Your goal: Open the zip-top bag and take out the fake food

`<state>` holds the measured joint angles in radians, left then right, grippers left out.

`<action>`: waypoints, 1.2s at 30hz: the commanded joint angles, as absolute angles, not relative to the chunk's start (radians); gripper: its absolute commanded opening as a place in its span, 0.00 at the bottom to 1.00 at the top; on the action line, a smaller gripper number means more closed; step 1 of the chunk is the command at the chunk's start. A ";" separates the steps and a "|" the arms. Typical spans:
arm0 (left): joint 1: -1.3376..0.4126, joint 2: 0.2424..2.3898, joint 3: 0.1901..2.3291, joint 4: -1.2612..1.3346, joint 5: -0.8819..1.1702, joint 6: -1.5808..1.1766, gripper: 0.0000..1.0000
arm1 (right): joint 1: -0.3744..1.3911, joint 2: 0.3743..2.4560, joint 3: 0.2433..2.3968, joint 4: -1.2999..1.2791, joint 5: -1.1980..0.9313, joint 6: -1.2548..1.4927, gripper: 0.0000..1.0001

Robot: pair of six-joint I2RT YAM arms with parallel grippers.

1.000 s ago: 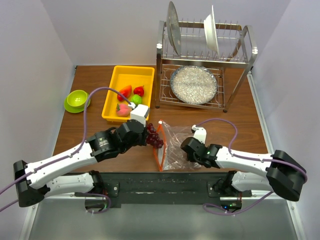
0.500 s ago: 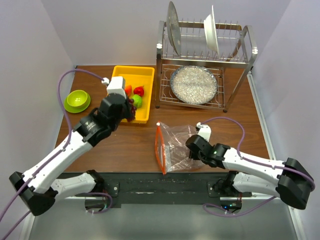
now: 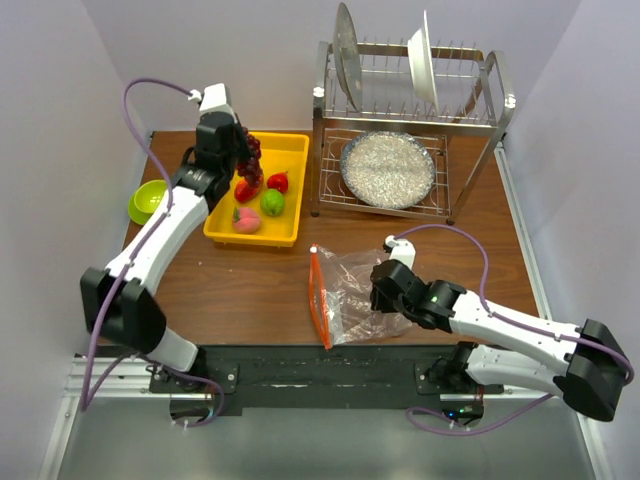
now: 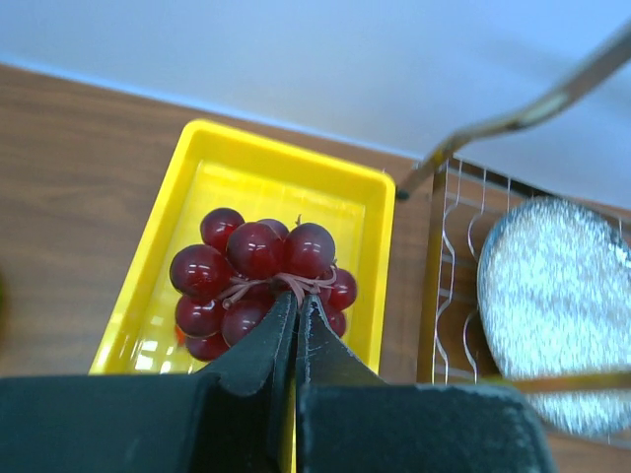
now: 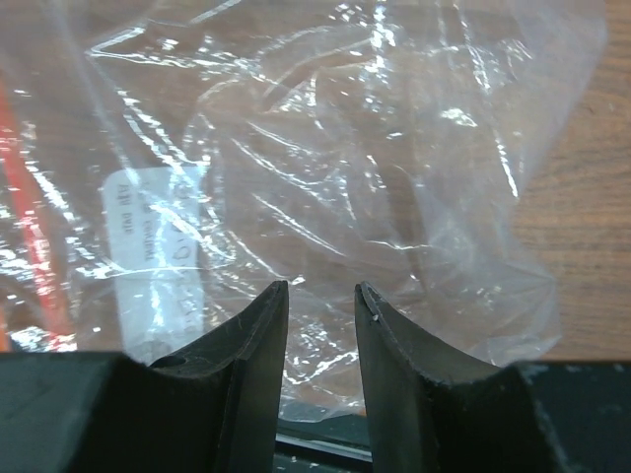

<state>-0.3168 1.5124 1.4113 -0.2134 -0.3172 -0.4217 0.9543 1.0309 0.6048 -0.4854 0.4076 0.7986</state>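
**Clerk:** Entry one, the left gripper point(image 4: 296, 304)?

**Checker:** Fingers pressed together on the stem of the grape bunch point(image 4: 258, 278), which is dark red-purple. It hangs over the far left part of the yellow tray point(image 4: 373, 212). Half a second ago the bunch hung lower down the tray, near its middle. A second ago it was just beside the bag's mouth.

**Clerk:** Entry two, tray contents?

**Checker:** Listed: green fruit point(image 3: 272, 201), tomato point(image 3: 279, 182), peach point(image 3: 245, 218), and an orange-red piece point(image 3: 243, 191) partly under the bunch. Places as before.

**Clerk:** Entry three, the zip-top bag point(image 3: 352, 292)?

**Checker:** Flat on the table point(image 3: 480, 230) by its near edge, zip strip point(image 3: 318, 300) along its left side. It is clear and crumpled, with the wood showing through. Its place is much as it was half a second ago (the creases sit a little differently).

**Clerk:** Entry four, the right gripper point(image 5: 320, 289)?

**Checker:** Over the bag's right part, fingers parted by a narrow gap with film showing through it. Whether any plastic is pinched cannot be told. It has shifted only slightly.

**Clerk:** Any writing?

**Checker:** One white label point(image 5: 153, 246) on the bag. It carries grey print too blurred to read.

**Clerk:** Sundries?

**Checker:** A lime-green bowl point(image 3: 152, 200) left of the tray. A dish rack point(image 3: 317, 130) to the tray's right, with two plates upright on top and a silvery round dish on the lower shelf.
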 commanded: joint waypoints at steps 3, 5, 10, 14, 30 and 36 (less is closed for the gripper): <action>-0.284 1.719 1.614 -0.043 -0.235 -0.374 0.00 | 0.951 1.002 0.676 -0.469 0.390 0.742 0.38; -0.284 1.758 1.649 -0.016 -0.219 -0.373 0.00 | 0.951 1.000 0.681 -0.463 0.384 0.735 0.38; -0.284 1.908 1.767 0.028 -0.163 -0.374 0.00 | 0.951 1.000 0.692 -0.453 0.387 0.718 0.39; -0.282 2.000 1.825 0.031 -0.178 -0.374 0.00 | 0.951 1.005 0.695 -0.446 0.390 0.712 0.39; -0.138 2.080 1.778 -0.052 -0.110 -0.419 0.73 | 0.951 1.042 0.699 -0.402 0.354 0.707 0.45; -0.141 1.956 1.729 -0.116 -0.130 -0.460 0.86 | 0.953 1.016 0.692 -0.399 0.344 0.707 0.53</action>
<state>-0.1318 2.1086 1.7576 -0.0967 -0.1188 -0.4313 0.9543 1.0393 0.6529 -0.4309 0.3519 0.7174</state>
